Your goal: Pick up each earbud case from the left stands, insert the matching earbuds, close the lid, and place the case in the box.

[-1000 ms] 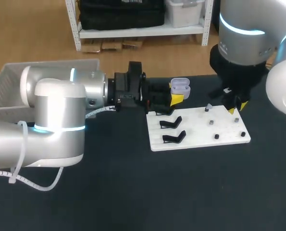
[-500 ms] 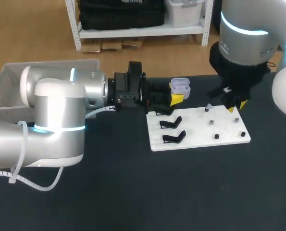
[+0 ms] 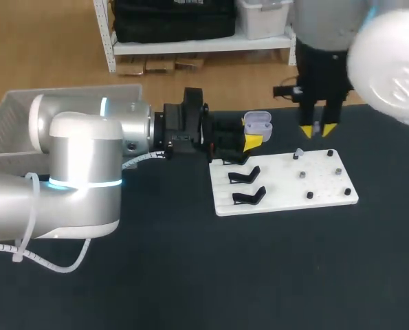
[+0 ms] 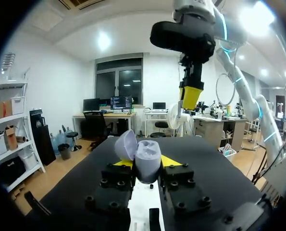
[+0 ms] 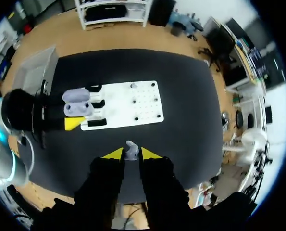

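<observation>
Just above the centre of the head view, the left claw [image 3: 251,132] is clenched on the earbud case [image 3: 259,124], which it holds just past the upper left corner of the white board [image 3: 286,184] lying on the dark counter [image 3: 190,275]. In the left wrist view the case [image 4: 148,162] sits squeezed between the two yellow tips with its lid [image 4: 125,145] tipped open to one side. The right claw [image 4: 191,97] hangs ahead of it and higher up. In the head view that right claw [image 3: 317,128] points straight down in the upper right, near the case but apart from it. From its own wrist view it grasps a small pale earbud [image 5: 130,149] between its tips. Three black stands [image 3: 245,185] occupy the board's left end, and the box [image 3: 12,113] sits at upper left.
</observation>
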`<state>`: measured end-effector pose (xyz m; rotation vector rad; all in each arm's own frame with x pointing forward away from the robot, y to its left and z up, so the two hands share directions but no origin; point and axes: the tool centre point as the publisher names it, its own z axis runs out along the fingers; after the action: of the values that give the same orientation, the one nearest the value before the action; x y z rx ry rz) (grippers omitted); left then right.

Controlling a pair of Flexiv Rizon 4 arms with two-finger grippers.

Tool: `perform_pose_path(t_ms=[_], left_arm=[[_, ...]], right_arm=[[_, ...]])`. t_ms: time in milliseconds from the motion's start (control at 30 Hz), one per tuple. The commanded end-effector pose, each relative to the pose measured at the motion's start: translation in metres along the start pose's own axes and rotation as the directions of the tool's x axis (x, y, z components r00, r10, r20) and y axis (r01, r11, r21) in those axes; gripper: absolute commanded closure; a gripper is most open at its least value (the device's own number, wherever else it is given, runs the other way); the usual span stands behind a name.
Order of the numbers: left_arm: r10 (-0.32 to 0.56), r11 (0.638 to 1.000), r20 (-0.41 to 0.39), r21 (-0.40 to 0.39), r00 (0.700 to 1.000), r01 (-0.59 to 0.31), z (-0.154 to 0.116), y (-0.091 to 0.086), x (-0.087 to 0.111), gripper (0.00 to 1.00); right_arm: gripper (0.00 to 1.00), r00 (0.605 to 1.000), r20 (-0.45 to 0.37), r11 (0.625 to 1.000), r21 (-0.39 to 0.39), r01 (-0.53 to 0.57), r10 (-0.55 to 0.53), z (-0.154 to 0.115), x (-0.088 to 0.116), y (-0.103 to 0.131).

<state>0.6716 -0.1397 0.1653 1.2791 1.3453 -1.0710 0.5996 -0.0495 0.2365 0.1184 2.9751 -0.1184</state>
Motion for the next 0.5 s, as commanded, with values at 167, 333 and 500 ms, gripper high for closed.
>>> perform_pose_path(t_ms=[167, 333, 500], left_arm=[[0.000, 1.000, 0.001, -0.007, 1.000, 0.000, 0.000, -0.001, 0.000, 1.00], [0.000, 1.000, 0.001, -0.007, 1.000, 0.000, 0.000, -0.001, 0.000, 1.00], [0.000, 1.000, 0.001, -0.007, 1.000, 0.000, 0.000, -0.001, 0.000, 1.00]], right_arm=[[1.00, 0.830, -0.183, 0.849, 0.069, -0.524, 0.527, -0.011, -0.005, 0.031], [1.00, 0.876, -0.117, 0.884, 0.085, -0.460, 0.468, -0.017, -0.008, 0.041], [1.00, 0.876, -0.117, 0.884, 0.085, -0.460, 0.468, -0.017, -0.008, 0.041]])
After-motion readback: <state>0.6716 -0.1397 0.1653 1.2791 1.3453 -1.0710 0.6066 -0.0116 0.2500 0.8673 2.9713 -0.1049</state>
